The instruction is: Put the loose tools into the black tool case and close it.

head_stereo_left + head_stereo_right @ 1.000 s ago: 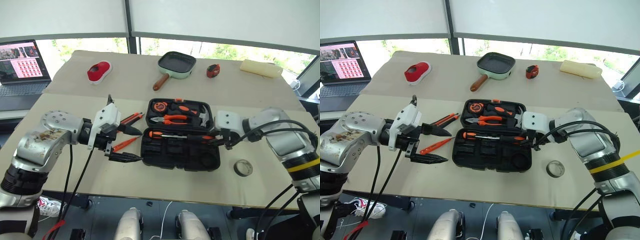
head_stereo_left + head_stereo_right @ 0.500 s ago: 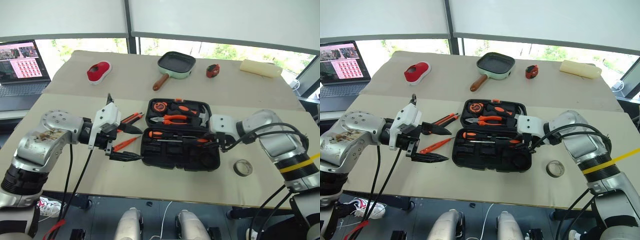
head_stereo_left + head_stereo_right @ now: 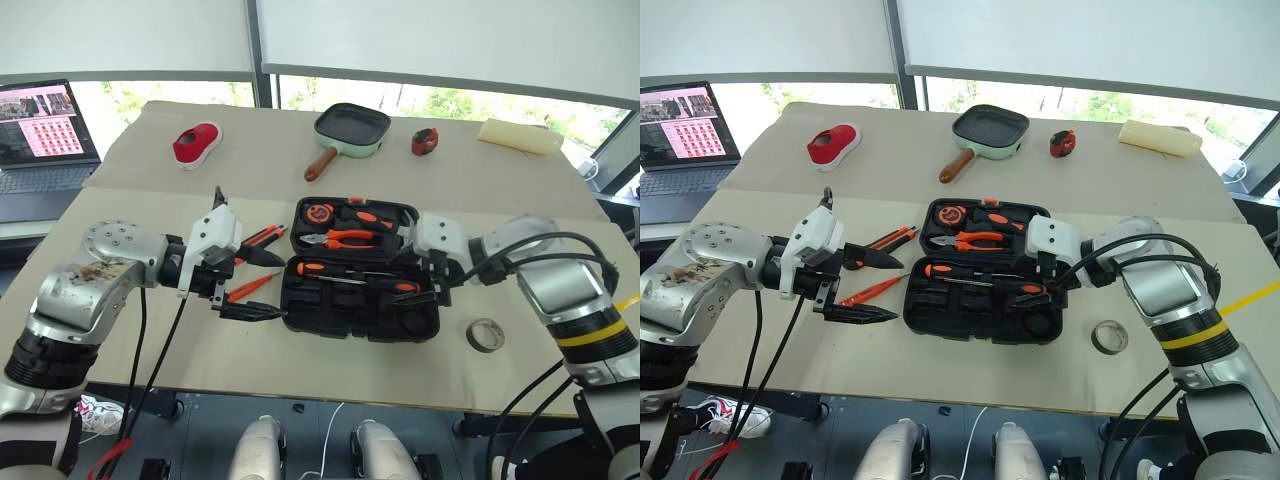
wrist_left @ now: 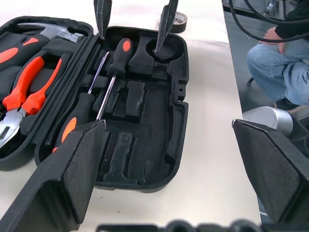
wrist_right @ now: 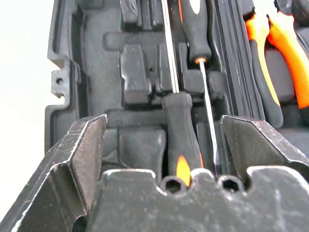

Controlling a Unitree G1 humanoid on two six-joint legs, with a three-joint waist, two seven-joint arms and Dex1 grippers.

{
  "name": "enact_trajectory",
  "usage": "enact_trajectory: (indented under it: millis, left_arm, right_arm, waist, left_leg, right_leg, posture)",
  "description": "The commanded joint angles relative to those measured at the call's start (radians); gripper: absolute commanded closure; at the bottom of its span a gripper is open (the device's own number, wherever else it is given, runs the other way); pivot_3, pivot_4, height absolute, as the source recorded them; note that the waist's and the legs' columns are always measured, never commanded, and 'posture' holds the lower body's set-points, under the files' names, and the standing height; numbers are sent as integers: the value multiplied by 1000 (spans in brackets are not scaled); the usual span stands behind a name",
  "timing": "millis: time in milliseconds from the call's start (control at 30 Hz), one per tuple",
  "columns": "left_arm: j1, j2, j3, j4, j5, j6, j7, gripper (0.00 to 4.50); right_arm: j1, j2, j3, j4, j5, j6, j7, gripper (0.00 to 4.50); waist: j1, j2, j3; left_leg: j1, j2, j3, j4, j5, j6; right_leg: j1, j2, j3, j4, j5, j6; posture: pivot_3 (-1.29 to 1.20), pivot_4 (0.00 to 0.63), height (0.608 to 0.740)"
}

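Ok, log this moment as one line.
tool case: open, two screwdrivers in | right gripper: open above them | left gripper: open, empty | tape roll, utility knife: on table

Daylight pours in from the windows [image 3: 420,98] behind the table [image 3: 250,160] — bright, even, with the glass slightly blown out. Shadows under things on the table are soft and short. The head views are sharp throughout. In the wrist views the fingers [image 5: 77,154] up close are blurred, while the black tool case [image 4: 145,121] beyond stays clear — its recesses dark
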Motion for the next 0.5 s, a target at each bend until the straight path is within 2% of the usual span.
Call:
enact_trajectory:
  millis: [33, 133, 467, 500]
  left_arm:
    - [-20, -4, 12, -7, 1, -20, -3, 0]
    - [-20, -5, 13, -7, 3, -20, -1, 0]
    - [-12, -2, 20, -14, 4, -19, 5, 0]
    - [-10, -1, 22, -15, 4, -20, 6, 0]
  right_arm:
    - [-12, 30, -39, -4, 18, 40, -49, 287]
    - [-13, 52, -32, 20, 11, 39, -69, 1035]
    - [-2, 85, 1, 35, -2, 29, -88, 4466]
    - [0, 86, 5, 34, -3, 28, -88, 4466]
  waist:
    - [0, 0, 0]
    - [0, 0, 0]
    - [-1, 0, 0]
    - [-1, 0, 0]
  left_leg:
    - [0, 0, 0, 0, 0, 0]
    - [0, 0, 0, 0, 0, 0]
    - [0, 0, 0, 0, 0, 0]
    - [0, 0, 0, 0, 0, 0]
  right_leg:
    - [0, 0, 0, 0, 0, 0]
    - [0, 0, 0, 0, 0, 0]
    - [0, 0, 0, 0, 0, 0]
    - [0, 0, 0, 0, 0, 0]
  posture:
    - [0, 150, 740]
    - [0, 150, 740]
    - [0, 150, 740]
    - [0, 150, 740]
